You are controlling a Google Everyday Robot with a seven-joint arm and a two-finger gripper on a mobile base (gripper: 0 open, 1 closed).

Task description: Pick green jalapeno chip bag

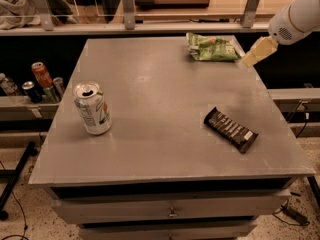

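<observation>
Matt pale tool [249,60] beside crinkled foil bag [213,49]

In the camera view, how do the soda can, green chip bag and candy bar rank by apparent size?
1. The soda can looks largest.
2. The green chip bag and candy bar look alike; the bag lies farther away, so unranked.
The gripper hovers just right of the bag.

We saw the green jalapeno chip bag [212,48] printed white and orange-red, a dark brown candy bar wrapper [230,129] with pale stripes, a silver-white soda can [93,109] marked green and red, a plain grey table [160,89], and the cream-yellow gripper [257,53], on a white arm [297,15], just right of the bag.
</observation>
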